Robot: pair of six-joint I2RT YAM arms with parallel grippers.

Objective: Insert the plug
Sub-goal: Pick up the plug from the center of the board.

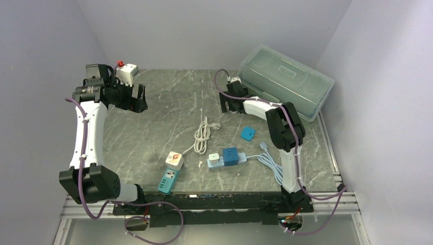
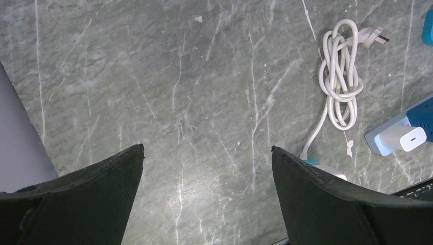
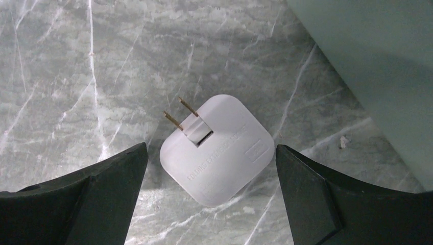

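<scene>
- Looking down through the right wrist view, we find the plug (image 3: 218, 152), a flat white rounded square. It lies on the surface (image 3: 76, 61) directly under the right gripper (image 3: 210, 147), between its two fingers and touching neither.
- That gripper is spread wide and carries nothing.
- The prongs (image 3: 179, 115) point up and to the left in that view, so the body sits skewed to the line between the fingers. We judge a wrist turn is needed before closing, or the fingers would meet corners rather than flat sides.
- A pale lidded box (image 3: 373, 61) stands near the plug, on its right.
- The left gripper (image 2: 207, 150) is likewise spread and empty, over bare surface and well apart from the plug, so the right arm is clearly the nearer.
- The power strip (image 1: 227, 158) lies closer to the arm bases, so we expect a carry back toward them after the pick.
</scene>
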